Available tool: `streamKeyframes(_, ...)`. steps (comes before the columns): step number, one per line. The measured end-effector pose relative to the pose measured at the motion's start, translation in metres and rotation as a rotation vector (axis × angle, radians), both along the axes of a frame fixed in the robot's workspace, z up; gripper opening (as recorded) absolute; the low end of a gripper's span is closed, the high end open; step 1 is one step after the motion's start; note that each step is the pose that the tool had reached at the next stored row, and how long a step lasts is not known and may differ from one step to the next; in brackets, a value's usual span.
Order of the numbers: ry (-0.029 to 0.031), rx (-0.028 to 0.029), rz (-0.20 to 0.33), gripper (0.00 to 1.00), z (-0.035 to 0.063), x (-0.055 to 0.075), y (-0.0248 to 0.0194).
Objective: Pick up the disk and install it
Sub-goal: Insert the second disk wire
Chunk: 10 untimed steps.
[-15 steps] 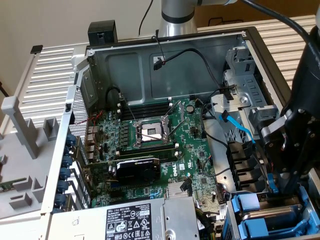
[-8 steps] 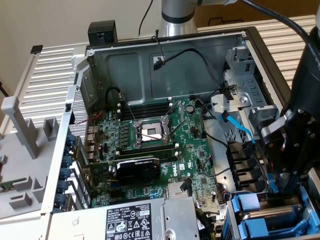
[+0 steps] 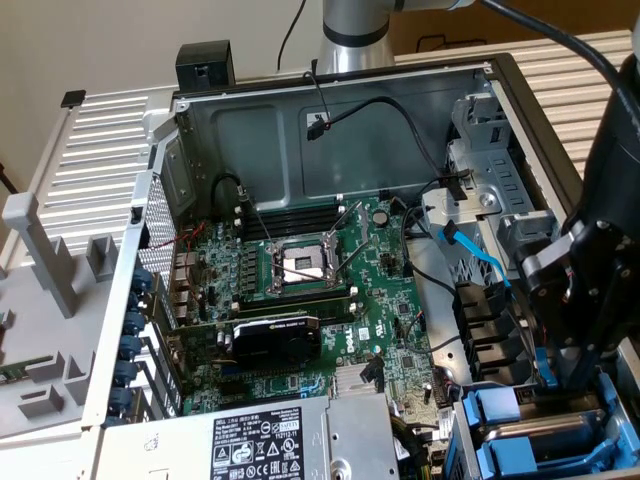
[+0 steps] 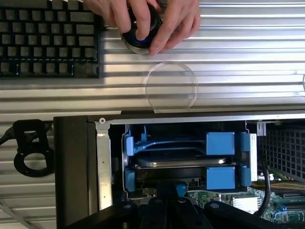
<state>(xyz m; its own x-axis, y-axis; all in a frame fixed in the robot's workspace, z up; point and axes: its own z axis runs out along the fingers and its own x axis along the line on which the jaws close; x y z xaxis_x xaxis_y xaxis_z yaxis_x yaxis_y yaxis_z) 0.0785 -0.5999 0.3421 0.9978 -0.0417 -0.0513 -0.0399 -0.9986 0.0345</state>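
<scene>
Hanging low over the open computer case (image 3: pixel 330 120), near the drive bays at the exterior view's lower right, the end effector (image 4: pixel 164 202) is being held with its jaws drawn fully together. Whether anything is being pinched between them cannot be told for certain, since the dark body of the tool is covering the contact point; the tips are seemingly being kept right at the near edge of the disk (image 4: pixel 181 163).

The disk is being carried in its blue carrier frame (image 4: pixel 220 143), which is sitting inside the bay at the corner of the case. In the wrist view its grey metal body is being shown edge-on between the blue side rails, lying flat and apparently squared up with the bay walls. Such an alignment is judged to be what lets the frame slide along its guides, so the tool is being kept centred on the frame's front rather than off to one side.

In the exterior view, the same blue carrier (image 3: pixel 500 410) is being seen beside the black arm (image 3: pixel 600 250), just by the silver power supply (image 3: pixel 270 440). The motherboard (image 3: pixel 310 290) is being left untouched, well apart from the tool.

Beyond the case, on the ribbed bench (image 4: pixel 238 57), a person's hand (image 4: pixel 147 19) is being closed around a round controller knob (image 4: pixel 140 33), next to a black keyboard (image 4: pixel 47 43); the arm is presumably being steered from there.
</scene>
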Motion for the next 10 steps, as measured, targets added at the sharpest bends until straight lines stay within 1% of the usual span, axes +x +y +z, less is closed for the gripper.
streamKeyframes(4, 0.0, 0.0002, 0.0, 0.11, 0.0, -0.0004, -0.0003)
streamKeyframes(10, 0.0, 0.0019, 0.0, 0.11, -0.0003, -0.0012, -0.0006)
